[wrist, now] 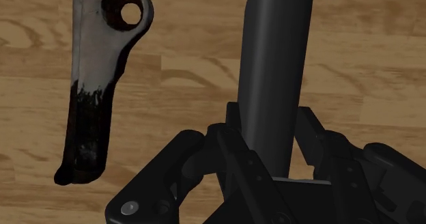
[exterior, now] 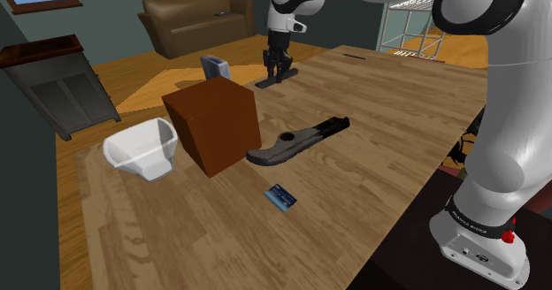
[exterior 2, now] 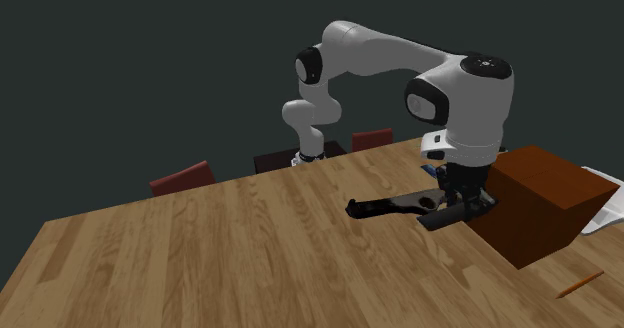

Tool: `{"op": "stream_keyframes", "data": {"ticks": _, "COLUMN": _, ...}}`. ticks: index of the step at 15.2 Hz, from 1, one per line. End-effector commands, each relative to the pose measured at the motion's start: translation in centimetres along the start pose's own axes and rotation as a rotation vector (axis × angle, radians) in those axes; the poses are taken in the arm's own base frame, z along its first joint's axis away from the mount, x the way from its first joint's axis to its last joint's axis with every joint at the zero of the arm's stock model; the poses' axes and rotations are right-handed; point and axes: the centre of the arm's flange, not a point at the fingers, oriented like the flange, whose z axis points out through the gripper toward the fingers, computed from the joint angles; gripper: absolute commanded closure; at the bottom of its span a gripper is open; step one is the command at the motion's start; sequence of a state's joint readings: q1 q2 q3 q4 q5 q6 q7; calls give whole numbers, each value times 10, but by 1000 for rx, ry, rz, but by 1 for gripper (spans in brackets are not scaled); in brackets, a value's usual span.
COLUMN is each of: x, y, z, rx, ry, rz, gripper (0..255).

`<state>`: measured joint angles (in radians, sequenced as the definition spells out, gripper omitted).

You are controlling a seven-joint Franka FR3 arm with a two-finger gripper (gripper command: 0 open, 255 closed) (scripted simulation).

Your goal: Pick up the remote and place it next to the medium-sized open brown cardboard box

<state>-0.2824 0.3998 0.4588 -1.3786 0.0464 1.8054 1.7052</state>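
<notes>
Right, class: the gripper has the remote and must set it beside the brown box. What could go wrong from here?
1. The remote sticks out well past the gripper, so it could pivot or slip during the carry.
2. The grey-and-black tool lies close by the brown box. Setting the remote down on that side might knock it.

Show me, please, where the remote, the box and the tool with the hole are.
remote (wrist: 276, 65): wrist view, on the middle of its black body.
box (exterior: 232, 125): shoulder view, on its brown side toward that view's right.
tool (exterior: 308, 134): shoulder view, on its shaft just beside the hole.
</notes>
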Motion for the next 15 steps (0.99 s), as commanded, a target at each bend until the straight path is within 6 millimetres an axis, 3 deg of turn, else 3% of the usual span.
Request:
{"op": "stream_keyframes", "data": {"ticks": 1, "x": 2, "y": 0, "z": 9, "rx": 1, "ry": 0, "rz": 0, "gripper": 255}}
{"op": "stream_keyframes", "data": {"ticks": 15, "x": 19, "y": 3, "z": 81, "rx": 1, "ry": 0, "rz": 0, "gripper": 255}}
